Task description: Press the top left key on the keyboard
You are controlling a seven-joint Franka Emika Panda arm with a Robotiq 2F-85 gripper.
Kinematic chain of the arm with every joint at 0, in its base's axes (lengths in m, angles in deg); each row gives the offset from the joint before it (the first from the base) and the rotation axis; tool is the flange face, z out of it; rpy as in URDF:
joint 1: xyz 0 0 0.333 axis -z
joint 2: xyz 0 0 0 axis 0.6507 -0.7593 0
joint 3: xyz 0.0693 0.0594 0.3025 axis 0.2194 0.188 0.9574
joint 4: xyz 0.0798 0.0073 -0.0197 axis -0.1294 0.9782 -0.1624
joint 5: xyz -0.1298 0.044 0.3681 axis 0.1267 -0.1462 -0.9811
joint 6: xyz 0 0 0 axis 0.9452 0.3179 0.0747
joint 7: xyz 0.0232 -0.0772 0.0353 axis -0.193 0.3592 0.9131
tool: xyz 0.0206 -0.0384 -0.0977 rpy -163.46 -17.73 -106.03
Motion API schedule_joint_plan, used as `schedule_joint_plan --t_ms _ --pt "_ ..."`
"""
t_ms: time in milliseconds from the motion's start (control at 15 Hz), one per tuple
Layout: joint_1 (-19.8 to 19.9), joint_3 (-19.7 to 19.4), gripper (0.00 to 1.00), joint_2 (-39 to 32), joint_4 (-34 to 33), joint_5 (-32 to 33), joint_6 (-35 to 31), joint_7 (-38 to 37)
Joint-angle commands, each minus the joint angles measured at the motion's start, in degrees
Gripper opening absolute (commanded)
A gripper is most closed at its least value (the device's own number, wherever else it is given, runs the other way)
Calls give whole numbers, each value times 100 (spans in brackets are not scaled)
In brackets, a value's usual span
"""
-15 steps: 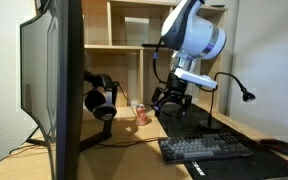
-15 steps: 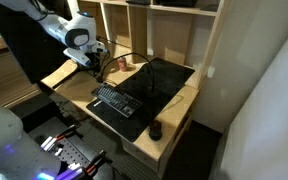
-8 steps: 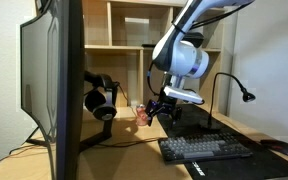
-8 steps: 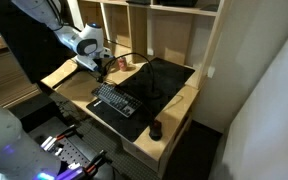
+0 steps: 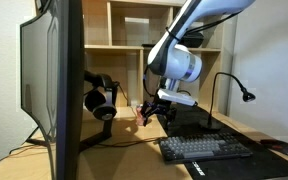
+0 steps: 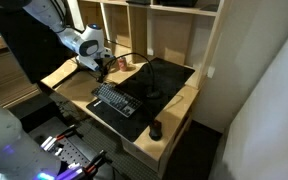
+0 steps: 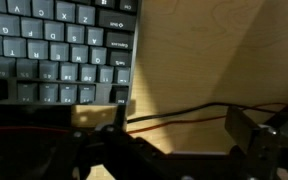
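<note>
The dark keyboard point(image 5: 206, 148) lies on the wooden desk; it also shows in an exterior view point(image 6: 114, 101) on the black desk mat point(image 6: 156, 80). In the wrist view one end of the keyboard point(image 7: 59, 50) fills the upper left. My gripper point(image 5: 156, 108) hangs above the desk just off the keyboard's end, also seen in an exterior view point(image 6: 101, 68). In the wrist view my gripper point(image 7: 174, 125) is open and empty, with its fingers over bare wood beside the keyboard's edge. It touches no key.
A monitor point(image 5: 54, 90) and headphones on a stand point(image 5: 101, 100) stand close by. A red can point(image 5: 142, 114) sits behind my gripper. A mouse point(image 6: 155, 130) lies near the desk's front. Black and orange cables point(image 7: 204, 112) cross the wood under my fingers. Shelves rise behind.
My arm has swung down and sideways, bringing the gripper lower and closer to the keyboard's end. The gripper stays open. The keyboard has not moved.
</note>
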Motion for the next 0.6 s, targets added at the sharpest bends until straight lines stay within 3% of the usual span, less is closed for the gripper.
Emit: schedule_joint_plan --t_ms 0,533 --pt "76 165 100 -246 -70 170 -423 -172" --pt "68 197 100 -726 -159 268 -719 -597"
